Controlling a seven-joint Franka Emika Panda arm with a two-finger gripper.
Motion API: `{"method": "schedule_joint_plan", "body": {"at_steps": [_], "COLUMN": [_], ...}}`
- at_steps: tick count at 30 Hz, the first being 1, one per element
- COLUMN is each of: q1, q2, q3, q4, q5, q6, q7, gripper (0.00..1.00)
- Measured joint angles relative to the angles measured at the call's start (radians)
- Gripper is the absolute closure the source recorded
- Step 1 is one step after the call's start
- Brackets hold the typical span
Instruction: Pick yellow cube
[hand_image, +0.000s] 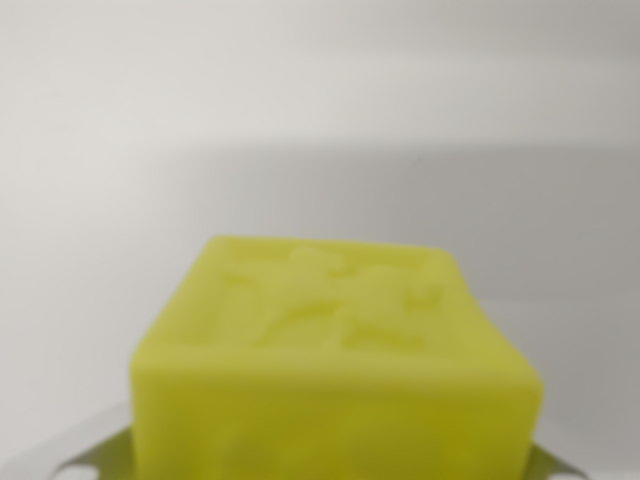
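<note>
Yellow cube (335, 370) fills the wrist view's lower centre, close beneath the camera; gripper state cannot be told.

Single wrist view, very near the yellow cube (335, 370) (blurred), facing a pale surface (320, 120)

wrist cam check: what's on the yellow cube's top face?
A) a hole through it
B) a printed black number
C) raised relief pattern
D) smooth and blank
C: the yellow cube shows raised, same-coloured bumps across its top face, blurred but clearly embossed, with no print or hole.
</note>
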Motion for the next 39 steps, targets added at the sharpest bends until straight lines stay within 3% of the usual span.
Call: {"method": "schedule_joint_plan", "body": {"at_steps": [39], "q1": [-0.003], "q2": [-0.193], "q3": [0.000], "q4": [0.015], "q5": [-0.028], "q6": [-0.208], "q7": [0.019], "gripper": [1.00]}}
